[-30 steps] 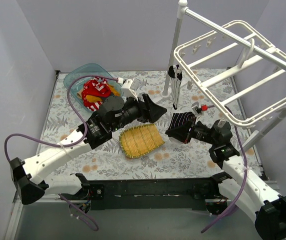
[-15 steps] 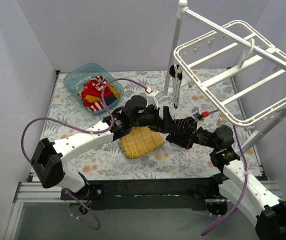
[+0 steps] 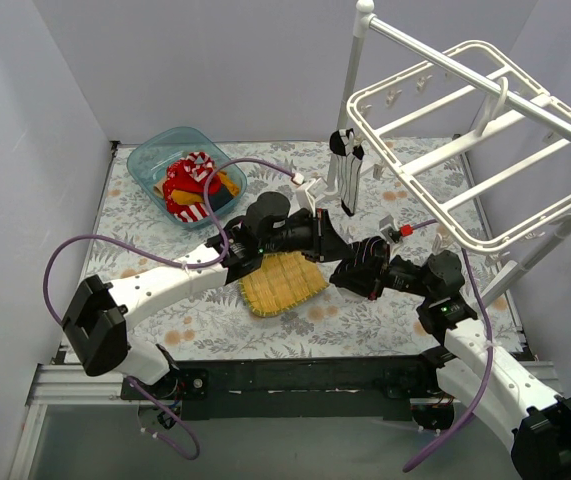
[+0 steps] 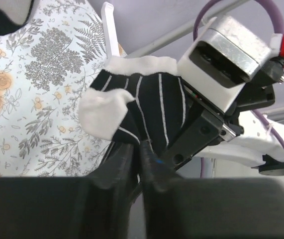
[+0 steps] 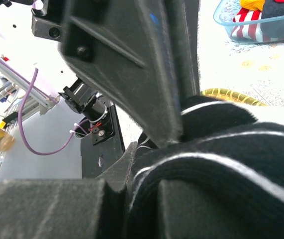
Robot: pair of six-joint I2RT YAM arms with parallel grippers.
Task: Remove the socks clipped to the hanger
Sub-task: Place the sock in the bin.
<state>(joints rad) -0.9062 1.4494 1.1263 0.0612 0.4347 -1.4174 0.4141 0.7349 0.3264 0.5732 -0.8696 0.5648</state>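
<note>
A black-and-white striped sock (image 3: 369,252) hangs above the table between both grippers. My right gripper (image 3: 353,274) is shut on it; the right wrist view shows the sock (image 5: 221,164) bulging between the jaws. My left gripper (image 3: 338,248) has reached across and is shut on the sock's upper part; the fingertips (image 4: 141,147) pinch the fabric. The white hanger (image 3: 485,150) stands at the right rear. Another black-and-white sock (image 3: 346,165) hangs clipped at the hanger's left corner.
A teal bin (image 3: 155,150) at the back left holds red, striped and yellow socks (image 3: 193,185). A yellow woven mat (image 3: 280,282) lies under the left arm. The white pole stand (image 3: 355,90) rises behind the grippers. Grey walls enclose the table.
My left arm moved a short way right to the right gripper and went from open to shut on the sock. The right gripper shifted slightly toward the front with the sock.
</note>
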